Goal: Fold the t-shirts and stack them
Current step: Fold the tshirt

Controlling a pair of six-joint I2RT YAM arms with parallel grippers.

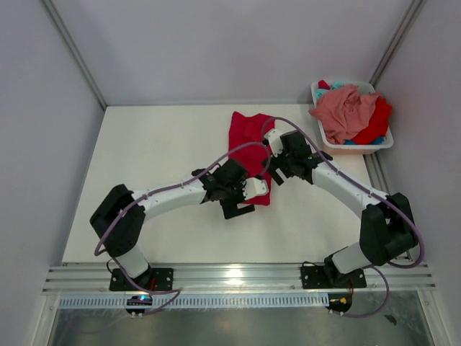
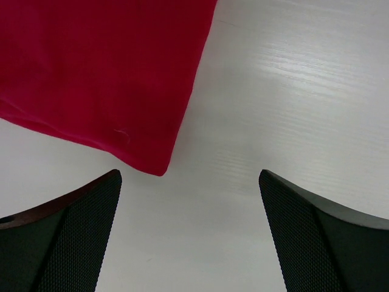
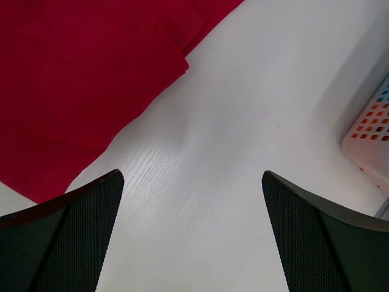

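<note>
A red shirt (image 1: 248, 137) lies folded into a long, flat rectangle at the middle of a white table (image 1: 144, 166) with faint wood grain. The shirt's cloth is smooth and its corners are softly rounded. The left gripper (image 2: 189, 237) hovers just off its near corner, black mesh-textured fingers (image 2: 67, 243) wide apart and empty. The right gripper (image 3: 191, 237) hangs beside its right edge, fingers equally spread, holding nothing. At the far right, a white lattice-walled plastic basket (image 1: 360, 149) holds a crumpled pink shirt (image 1: 346, 112) over red cloth (image 1: 378, 122) and teal cloth (image 1: 336, 86).
</note>
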